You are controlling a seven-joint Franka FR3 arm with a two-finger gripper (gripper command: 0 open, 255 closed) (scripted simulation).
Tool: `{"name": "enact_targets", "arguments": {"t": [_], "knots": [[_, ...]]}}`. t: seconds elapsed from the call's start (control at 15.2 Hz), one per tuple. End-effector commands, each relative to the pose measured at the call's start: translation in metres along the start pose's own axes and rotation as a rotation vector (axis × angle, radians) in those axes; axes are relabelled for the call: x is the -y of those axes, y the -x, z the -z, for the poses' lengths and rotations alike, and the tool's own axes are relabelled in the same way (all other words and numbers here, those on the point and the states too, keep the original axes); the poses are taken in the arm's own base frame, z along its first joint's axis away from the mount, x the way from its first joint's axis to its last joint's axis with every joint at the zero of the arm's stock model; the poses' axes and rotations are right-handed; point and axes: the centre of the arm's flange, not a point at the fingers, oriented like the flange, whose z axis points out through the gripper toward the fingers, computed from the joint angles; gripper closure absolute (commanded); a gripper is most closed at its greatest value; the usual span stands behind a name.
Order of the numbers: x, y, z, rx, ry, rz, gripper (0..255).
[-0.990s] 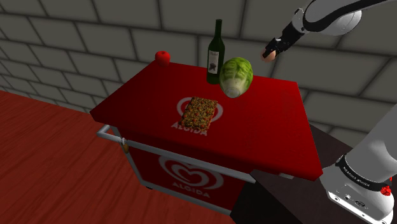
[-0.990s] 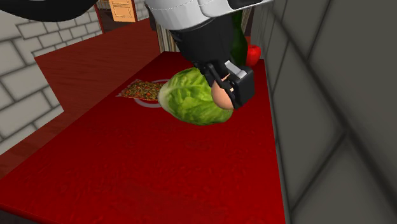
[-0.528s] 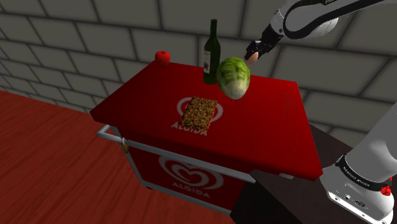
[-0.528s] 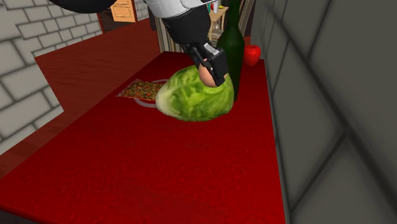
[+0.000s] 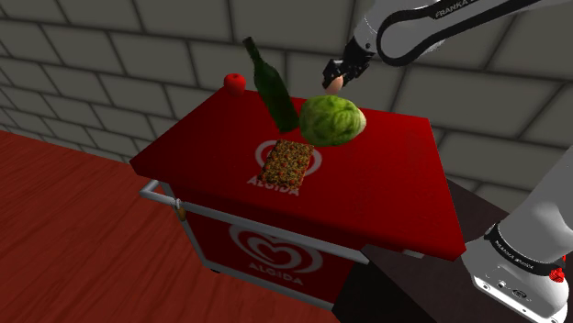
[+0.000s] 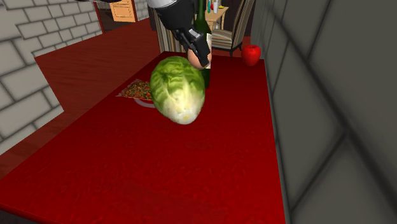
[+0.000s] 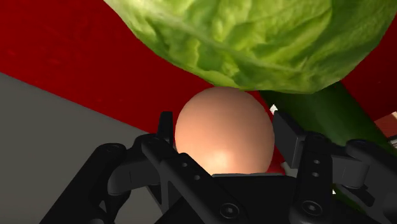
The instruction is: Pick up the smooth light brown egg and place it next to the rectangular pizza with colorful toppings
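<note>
- In the wrist view the gripper's (image 7: 223, 122) black body hides the lower part of the egg (image 7: 224, 137), and the lettuce (image 7: 254, 38) runs past the picture's edge.
- There the wine bottle (image 5: 273, 89) shows as one slanted dark green stretch; the lettuce and a finger hide the rest.
- In the second exterior view the lettuce covers much of the pizza (image 6: 135, 90), leaving a strip of toppings.
- In that view the gripper hides part of the egg.
- In the shoulder view the arm (image 5: 432, 23) is cut off by the top edge, and the stand (image 5: 523, 266) by the lower right corner.
- The bottle's base sits left of the lettuce there.
- The pizza's toppings are too small to name.
</note>
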Motion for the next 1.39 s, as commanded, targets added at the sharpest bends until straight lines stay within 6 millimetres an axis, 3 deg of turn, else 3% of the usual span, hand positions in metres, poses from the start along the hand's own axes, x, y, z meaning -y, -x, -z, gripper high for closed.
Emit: {"name": "enact_targets", "arguments": {"t": [0.0,1.19,1.25,1.32], "knots": [[0.026,-0.006,-0.008,0.005,0.001,-0.001,255],[0.251,-0.055,-0.068,0.005,0.001,-0.001,255],[0.272,-0.06,-0.074,0.005,0.001,-0.001,255],[0.271,-0.057,-0.078,0.005,0.001,-0.001,255]]}}
